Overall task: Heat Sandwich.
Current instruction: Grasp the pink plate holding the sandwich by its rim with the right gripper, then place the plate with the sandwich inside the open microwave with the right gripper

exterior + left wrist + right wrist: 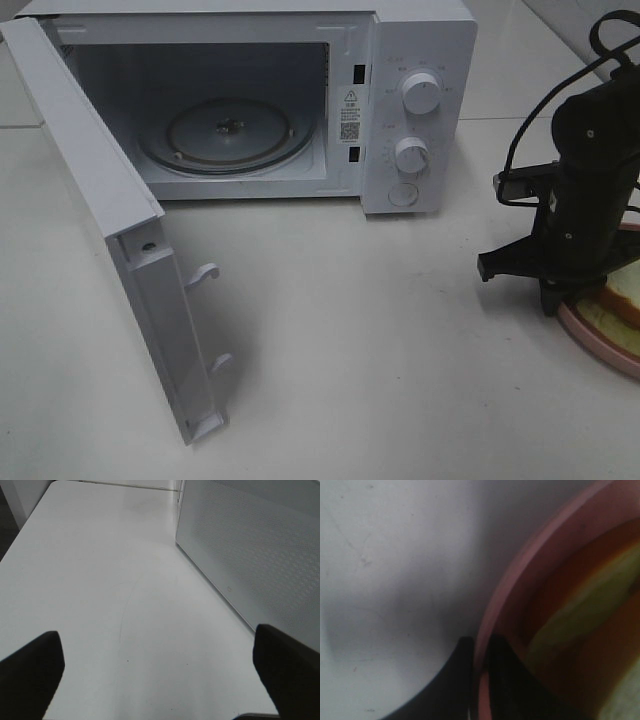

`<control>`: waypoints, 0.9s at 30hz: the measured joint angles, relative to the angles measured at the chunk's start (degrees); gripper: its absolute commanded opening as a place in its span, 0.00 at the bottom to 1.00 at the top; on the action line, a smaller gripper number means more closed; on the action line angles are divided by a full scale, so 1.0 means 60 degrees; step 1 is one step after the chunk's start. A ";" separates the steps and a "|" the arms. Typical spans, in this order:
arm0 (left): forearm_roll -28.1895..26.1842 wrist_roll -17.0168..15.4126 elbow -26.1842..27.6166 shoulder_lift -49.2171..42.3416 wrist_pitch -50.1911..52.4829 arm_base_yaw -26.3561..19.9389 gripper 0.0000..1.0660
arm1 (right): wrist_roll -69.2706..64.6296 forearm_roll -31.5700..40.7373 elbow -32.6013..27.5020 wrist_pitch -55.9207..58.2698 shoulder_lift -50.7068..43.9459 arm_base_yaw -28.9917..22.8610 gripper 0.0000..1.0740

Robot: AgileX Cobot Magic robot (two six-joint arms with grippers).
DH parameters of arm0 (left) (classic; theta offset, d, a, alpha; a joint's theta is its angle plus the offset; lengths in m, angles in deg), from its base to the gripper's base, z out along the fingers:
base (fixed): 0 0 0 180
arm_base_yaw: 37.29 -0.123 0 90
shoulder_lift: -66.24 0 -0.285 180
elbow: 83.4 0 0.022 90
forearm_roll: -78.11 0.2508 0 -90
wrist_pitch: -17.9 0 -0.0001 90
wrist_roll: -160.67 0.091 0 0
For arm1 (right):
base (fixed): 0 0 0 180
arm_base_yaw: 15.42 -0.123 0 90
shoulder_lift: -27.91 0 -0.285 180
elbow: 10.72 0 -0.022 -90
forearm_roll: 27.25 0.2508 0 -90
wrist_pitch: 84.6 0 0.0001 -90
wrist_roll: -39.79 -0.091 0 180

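Note:
The sandwich [612, 308], white bread with a tan crust, lies on a round pink plate [592, 337] at the table's right edge, partly hidden by my right arm. My right gripper [553, 300] points down at the plate's near-left rim. In the right wrist view its two dark fingers [502, 680] stand either side of the pink plate's rim [530, 575], shut on it, with the sandwich's pale green layer [590, 605] just inside. My left gripper [160, 675] shows only in the left wrist view. It is wide open over bare table, with nothing between its fingers.
A white microwave [425, 60] stands at the back, its door [110, 230] swung fully open toward the front left. The glass turntable [228, 135] inside carries nothing. The microwave's open door is close to my left gripper.

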 measured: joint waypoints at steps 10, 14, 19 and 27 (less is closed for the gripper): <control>0.0000 0.0000 0.0000 0.0000 0.0000 0.0000 0.91 | 0.0067 -0.0143 0.0000 0.0134 0.0000 0.0000 0.00; 0.0000 0.0000 0.0000 0.0000 0.0000 0.0000 0.91 | 0.0162 -0.0248 0.0000 0.0210 0.0000 0.0000 0.00; 0.0000 0.0000 0.0000 0.0000 0.0000 0.0000 0.91 | 0.0353 -0.0315 0.0000 0.0392 -0.0076 0.0000 0.00; 0.0000 0.0000 0.0000 0.0000 0.0000 0.0000 0.91 | 0.0506 -0.0640 -0.0124 0.1003 -0.0611 0.0000 0.00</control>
